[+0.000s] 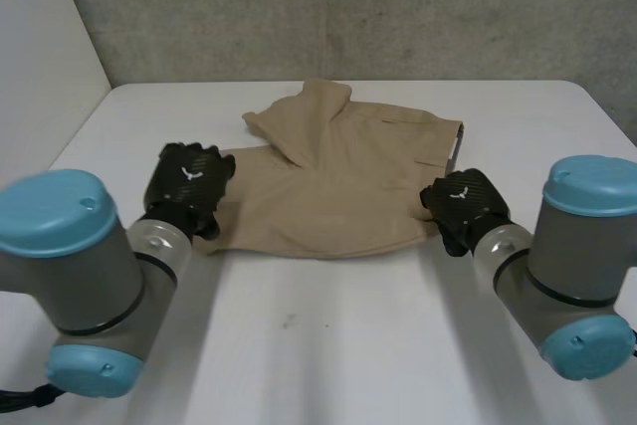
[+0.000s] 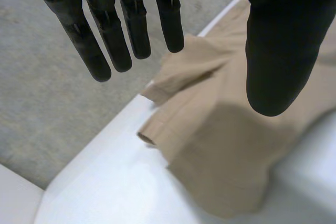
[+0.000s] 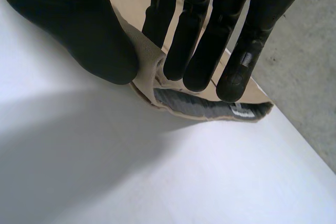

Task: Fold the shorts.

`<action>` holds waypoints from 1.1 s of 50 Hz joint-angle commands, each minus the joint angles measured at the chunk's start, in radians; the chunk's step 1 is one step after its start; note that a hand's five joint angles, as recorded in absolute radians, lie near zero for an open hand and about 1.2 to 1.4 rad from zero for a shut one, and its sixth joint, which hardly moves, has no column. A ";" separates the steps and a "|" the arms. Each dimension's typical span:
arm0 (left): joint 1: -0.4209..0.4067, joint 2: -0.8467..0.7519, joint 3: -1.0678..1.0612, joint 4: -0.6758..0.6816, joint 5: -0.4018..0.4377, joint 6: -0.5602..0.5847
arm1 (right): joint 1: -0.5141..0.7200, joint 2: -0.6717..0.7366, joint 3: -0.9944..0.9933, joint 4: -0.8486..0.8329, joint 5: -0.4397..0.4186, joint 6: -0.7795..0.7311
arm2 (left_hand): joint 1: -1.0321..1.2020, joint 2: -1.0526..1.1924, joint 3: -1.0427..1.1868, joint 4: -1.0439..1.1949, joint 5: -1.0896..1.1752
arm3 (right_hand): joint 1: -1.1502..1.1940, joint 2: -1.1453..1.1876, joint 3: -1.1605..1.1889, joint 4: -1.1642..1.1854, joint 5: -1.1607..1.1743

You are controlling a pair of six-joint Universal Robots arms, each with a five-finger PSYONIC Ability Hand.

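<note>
The shorts' waistband seems pinched by right hand fingers (and thumb); left hand fingers hover at the shorts' left edge.

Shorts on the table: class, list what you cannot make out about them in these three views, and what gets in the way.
1. Head view: the left hand hides the near corner of the shorts on its side.
2. Head view: the folded flap covers the cloth beneath it.
3. Right wrist view: the waistband label is too small to read.
4. Left wrist view: the thumb blocks part of the shorts.
</note>
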 commanded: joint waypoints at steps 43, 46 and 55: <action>0.018 -0.139 -0.020 -0.134 0.005 -0.435 | -0.148 -0.058 0.071 0.003 -0.049 0.135 | 0.325 0.314 0.304 0.317 0.321 | 0.417 0.215 0.215 0.204 0.229; 0.018 -0.166 0.011 -0.135 0.005 -0.433 | -0.146 -0.057 0.071 0.002 -0.049 0.134 | 0.327 0.317 0.307 0.320 0.324 | 0.417 0.215 0.215 0.204 0.229; 0.018 -0.232 0.094 -0.140 0.005 -0.387 | -0.146 -0.053 0.071 0.002 -0.049 0.132 | 0.351 0.340 0.331 0.344 0.347 | 0.417 0.215 0.215 0.204 0.229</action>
